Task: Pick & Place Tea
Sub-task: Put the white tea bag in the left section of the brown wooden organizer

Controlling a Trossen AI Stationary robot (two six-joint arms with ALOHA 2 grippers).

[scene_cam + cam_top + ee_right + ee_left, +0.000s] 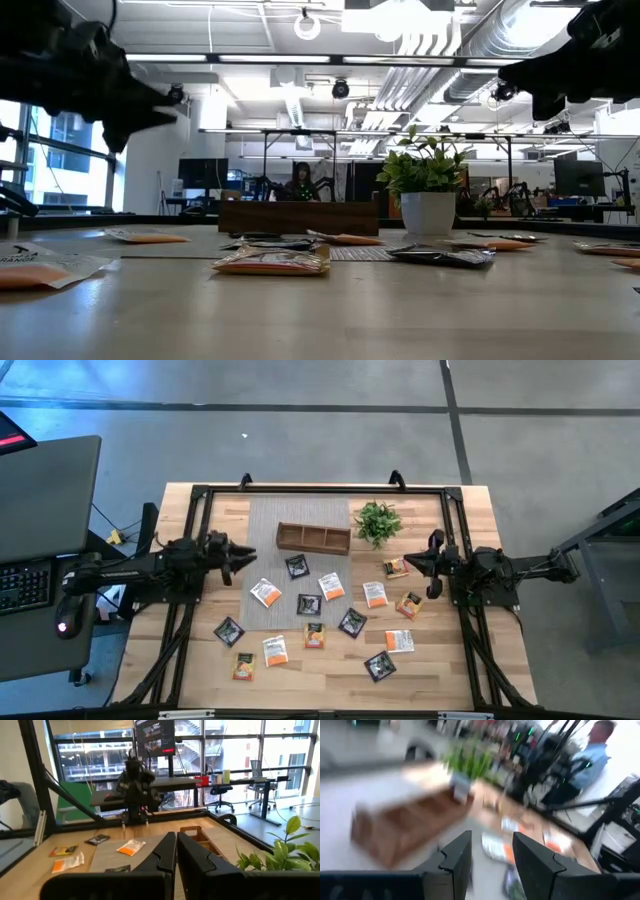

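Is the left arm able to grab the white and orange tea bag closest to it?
Probably yes. The left gripper hangs open above the mat, right beside that tea bag, and nothing lies between them. The wooden tray sits off to the side, out of the way.

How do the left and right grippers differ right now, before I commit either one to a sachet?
The left gripper has its fingers apart with a clear gap; the right gripper has its fingers pressed together. The left gripper hangs near the wooden tray end and a white-and-orange sachet; the right gripper hangs beside an orange sachet, close to the potted plant. Both are empty and raised off the table.
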